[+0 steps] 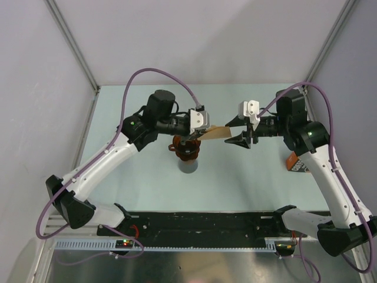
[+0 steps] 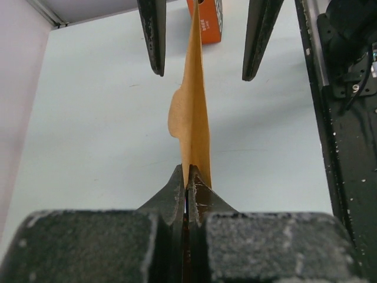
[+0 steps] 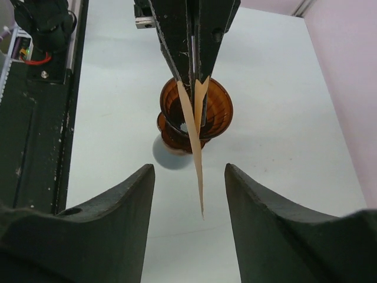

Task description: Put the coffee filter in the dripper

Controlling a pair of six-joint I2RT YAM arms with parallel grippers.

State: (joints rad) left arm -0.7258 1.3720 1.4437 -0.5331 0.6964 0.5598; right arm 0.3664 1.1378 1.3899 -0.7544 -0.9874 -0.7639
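The coffee filter (image 1: pixel 215 133) is a flat tan paper held edge-on in the air between the two arms. My left gripper (image 1: pixel 199 137) is shut on its near end (image 2: pixel 188 174). Its free end (image 3: pixel 199 188) hangs between the fingers of my right gripper (image 1: pixel 231 132), which stands open (image 3: pixel 189 169) without touching the paper. The dripper (image 1: pixel 187 150), a reddish-brown translucent cone (image 3: pixel 218 112), sits on a grey beaker (image 3: pixel 165 158) directly below the left gripper, with nothing inside it.
An orange printed box (image 1: pixel 294 162) lies on the table under the right arm and shows behind the filter (image 2: pixel 207 26). A black rail (image 1: pixel 206 221) runs along the near edge. Grey walls close in the left, right and back.
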